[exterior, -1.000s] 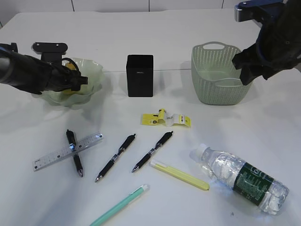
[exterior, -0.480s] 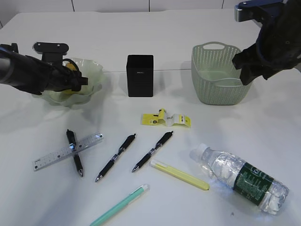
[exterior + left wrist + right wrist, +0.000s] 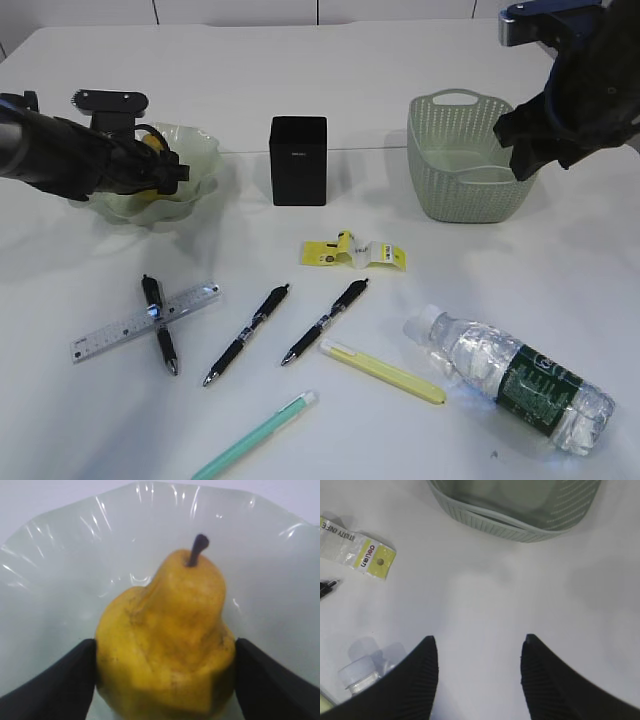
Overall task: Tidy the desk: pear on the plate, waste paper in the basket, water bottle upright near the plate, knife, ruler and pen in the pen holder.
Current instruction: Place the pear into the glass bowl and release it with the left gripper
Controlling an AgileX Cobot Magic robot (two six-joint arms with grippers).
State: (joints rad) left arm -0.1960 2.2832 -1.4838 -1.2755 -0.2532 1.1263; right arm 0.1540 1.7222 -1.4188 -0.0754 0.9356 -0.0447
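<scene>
The yellow pear [image 3: 165,645] rests in the pale green wavy plate [image 3: 60,570] at the desk's back left [image 3: 195,160]. My left gripper [image 3: 165,642] is open around it, with a finger close on each side. My right gripper [image 3: 479,637] hangs open and empty above the desk, in front of the sage-green basket [image 3: 445,165]. The yellow waste paper [image 3: 355,250] lies mid-desk. At front right the water bottle [image 3: 520,380] lies on its side. The yellow knife [image 3: 385,372], the clear ruler [image 3: 130,325] and three black pens [image 3: 247,333] lie in front of the black pen holder [image 3: 298,160].
A mint-green pen [image 3: 255,435] lies at the front edge. One black pen [image 3: 158,322] crosses the ruler. The basket [image 3: 520,527] looks empty inside. Bare white desk [image 3: 80,250] lies between the plate and the ruler.
My left gripper's fingers have spread a little around the pear in the plate. The right arm and everything on the desk have stayed put.
</scene>
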